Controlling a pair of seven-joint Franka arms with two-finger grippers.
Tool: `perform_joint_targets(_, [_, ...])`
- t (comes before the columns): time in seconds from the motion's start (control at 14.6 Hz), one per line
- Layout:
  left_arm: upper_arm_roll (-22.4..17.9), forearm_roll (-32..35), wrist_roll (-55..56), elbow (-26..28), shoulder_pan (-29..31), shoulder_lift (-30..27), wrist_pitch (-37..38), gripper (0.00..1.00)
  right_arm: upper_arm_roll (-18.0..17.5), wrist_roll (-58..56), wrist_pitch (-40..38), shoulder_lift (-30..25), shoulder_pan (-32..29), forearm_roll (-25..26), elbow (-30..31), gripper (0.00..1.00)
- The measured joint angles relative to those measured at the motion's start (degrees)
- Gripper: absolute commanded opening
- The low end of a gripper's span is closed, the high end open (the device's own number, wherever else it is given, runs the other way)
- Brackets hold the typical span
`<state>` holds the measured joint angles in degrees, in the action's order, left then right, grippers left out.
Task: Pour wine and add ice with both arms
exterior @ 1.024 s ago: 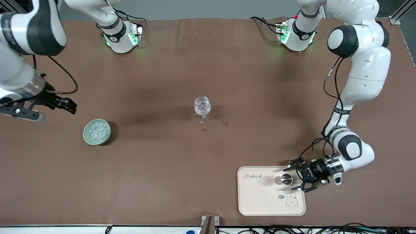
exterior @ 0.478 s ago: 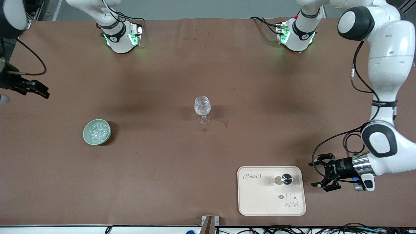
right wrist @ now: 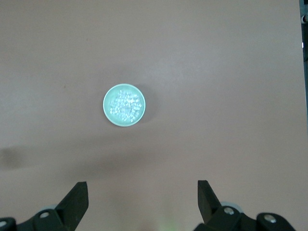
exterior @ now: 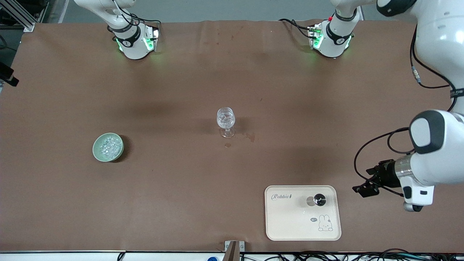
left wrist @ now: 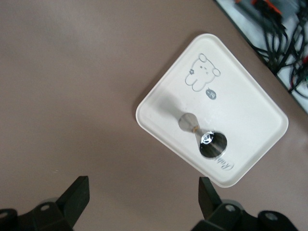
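A stemmed clear glass (exterior: 226, 121) stands mid-table with glittering ice (exterior: 225, 117) in its cup. More ice (exterior: 107, 145) (right wrist: 125, 104) fills the pale green bowl (exterior: 98, 151) (right wrist: 108, 109) toward the right arm's end. A small stemmed cup with a dark, shiny bowl stands upright on the cream rabbit tray (exterior: 290, 221) (left wrist: 250, 110); the wine itself does not show. My left gripper (exterior: 366, 181) (left wrist: 143, 192) hangs open and empty beside the tray, over bare table. My right gripper (exterior: 9, 77) (right wrist: 143, 195) is open and empty, high above the table's edge.
Small wet spots (exterior: 227, 145) mark the brown cloth just nearer the camera than the glass. Both arm bases (exterior: 134, 41) (exterior: 331, 40) stand along the table's back edge. Cables (left wrist: 284, 33) lie off the table past the tray.
The left gripper drew back from around the dark cup and off the tray toward its end of the table. The right gripper lifted away from the bowl, out to the table's edge, opening wider.
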<state>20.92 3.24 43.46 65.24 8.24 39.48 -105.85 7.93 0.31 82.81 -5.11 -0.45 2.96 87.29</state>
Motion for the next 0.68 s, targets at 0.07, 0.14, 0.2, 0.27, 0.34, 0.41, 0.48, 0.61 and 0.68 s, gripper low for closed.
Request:
perform_joint_targets(0.07, [1.8,3.4,-2.5,0.0,-0.3,-1.6,1.1,1.00,-0.3,0.0,-1.8,0.0,0.1,-0.9,-0.7,1.00])
perform_joint_targets(0.14, [3.4,6.3,-5.7,0.1,-0.4,-3.1,2.1,1.00,-0.6,0.0,-2.6,0.0,0.3,-2.2,-0.8,1.00])
perform_joint_targets(0.2, [4.7,8.9,-9.1,0.1,-0.5,-4.6,3.1,1.00,-1.0,0.0,-2.8,0.0,0.6,-2.9,-0.7,1.00])
perform_joint_targets(0.27, [5.6,11.3,-12.5,0.1,-0.7,-6.3,4.5,1.00,-1.3,0.0,-2.7,0.1,0.8,-3.2,-0.6,1.00])
perform_joint_targets(0.34, [6.0,13.5,-15.6,0.1,-0.9,-7.9,6.2,1.00,-1.4,0.0,-2.4,0.2,0.9,-3.2,-0.5,1.00])
perform_joint_targets(0.41, [6.0,15.1,-18.4,0.1,-1.0,-9.5,7.8,1.00,-1.3,0.0,-2.2,0.4,0.8,-3.2,-0.5,1.00])
perform_joint_targets(0.48, [6.0,15.9,-20.8,0.1,-0.9,-11.0,9.0,1.00,-1.1,0.0,-2.0,0.5,0.8,-3.2,-0.5,1.00])
perform_joint_targets(0.61, [6.0,16.0,-24.8,0.2,-0.4,-13.8,12.0,1.00,-0.8,-0.1,-1.7,0.5,0.8,-3.2,-0.6,1.00])
perform_joint_targets(0.68, [6.0,16.0,-26.0,0.2,-0.3,-15.1,14.3,1.00,-0.8,-0.1,-1.7,0.6,0.8,-3.2,-0.8,1.00])
